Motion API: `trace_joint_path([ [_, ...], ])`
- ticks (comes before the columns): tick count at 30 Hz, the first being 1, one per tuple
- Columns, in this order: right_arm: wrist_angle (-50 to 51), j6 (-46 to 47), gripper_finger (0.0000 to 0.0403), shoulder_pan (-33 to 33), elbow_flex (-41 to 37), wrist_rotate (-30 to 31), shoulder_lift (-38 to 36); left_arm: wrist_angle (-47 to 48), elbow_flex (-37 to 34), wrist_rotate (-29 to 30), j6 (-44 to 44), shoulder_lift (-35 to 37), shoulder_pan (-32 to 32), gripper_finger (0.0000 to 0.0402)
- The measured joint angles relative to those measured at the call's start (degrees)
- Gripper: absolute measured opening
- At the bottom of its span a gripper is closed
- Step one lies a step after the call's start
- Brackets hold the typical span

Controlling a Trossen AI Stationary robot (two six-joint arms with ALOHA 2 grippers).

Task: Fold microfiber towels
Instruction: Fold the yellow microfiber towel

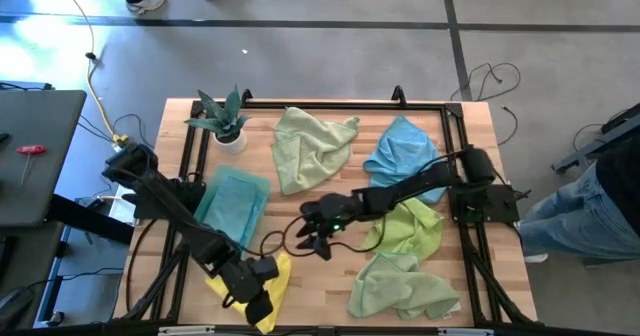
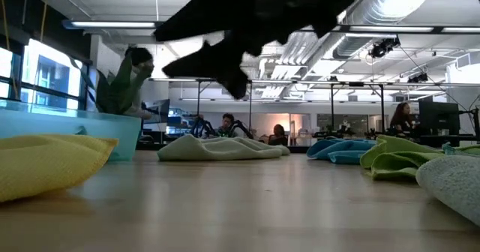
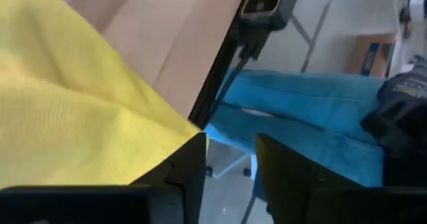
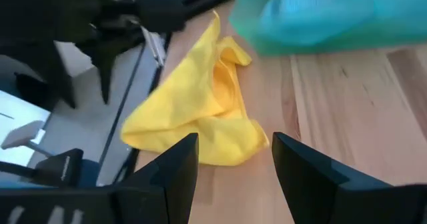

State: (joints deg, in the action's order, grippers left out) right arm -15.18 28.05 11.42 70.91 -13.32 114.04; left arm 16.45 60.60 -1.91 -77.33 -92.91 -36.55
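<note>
Left gripper parted over yellow towel (table's near edge), right gripper spread, empty, mid-table

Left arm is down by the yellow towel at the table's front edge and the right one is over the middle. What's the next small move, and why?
Probably bring the right gripper toward the yellow towel and take its near corner. The towel lies crumpled by the table edge, unfolded; the right jaws are open and aimed at it, while the left gripper, jaws apart, sits at its other side.
</note>
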Motion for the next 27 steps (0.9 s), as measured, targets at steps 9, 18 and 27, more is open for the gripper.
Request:
trace_joint_path([
  [9,2.98,-8.13,0.0184,-0.14,10.05,-6.69,10.80,0.87,-0.01,6.27,-0.61,1.23,-5.22,0.0131],
  [18,-2.23,-11.63,0.0184,-0.15,11.00,-6.15,15.27,2.58,0.04,23.16,-9.16,3.01,-14.33,0.0126],
  [27,-7.12,-8.01,0.0184,-0.15,11.00,-6.54,19.15,1.77,0.04,28.35,-9.54,3.01,-14.83,0.0126],
])
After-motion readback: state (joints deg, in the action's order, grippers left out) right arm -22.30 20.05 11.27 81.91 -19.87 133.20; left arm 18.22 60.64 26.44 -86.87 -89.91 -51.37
